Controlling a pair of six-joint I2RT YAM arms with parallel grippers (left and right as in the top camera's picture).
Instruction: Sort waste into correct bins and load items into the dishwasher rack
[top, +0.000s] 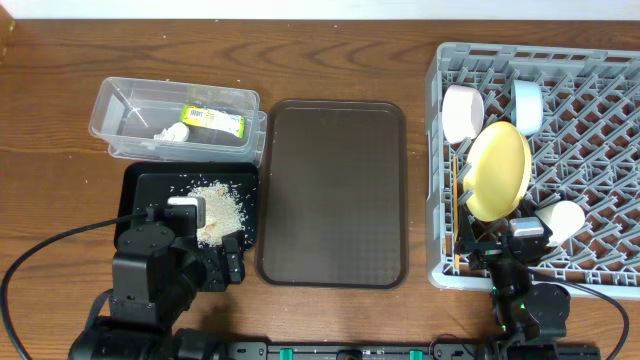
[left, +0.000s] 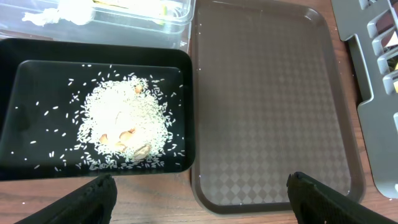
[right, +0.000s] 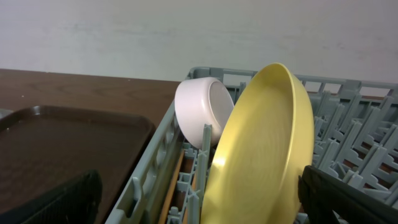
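Observation:
The grey dishwasher rack (top: 600, 150) on the right holds the yellow plate (top: 498, 170) on edge, the white bowl (top: 462, 110), the pale blue bowl (top: 527, 105), the pale cup (top: 562, 220) and chopsticks (top: 453, 200) along its left wall. The clear tub (top: 120, 110) holds the snack wrapper (top: 213, 120) and crumpled paper (top: 172, 132). The black tray (top: 140, 190) holds rice scraps (left: 121, 121). My left gripper (left: 202, 199) is open and empty at that tray's near right corner. My right gripper (right: 205, 199) is open at the rack's near edge, facing the plate (right: 267, 143) and white bowl (right: 202, 109).
A large dark brown serving tray (top: 335, 195) lies between the black tray and the rack, with nothing on it. It also shows in the left wrist view (left: 267, 93). Both arm bases stand at the table's front edge.

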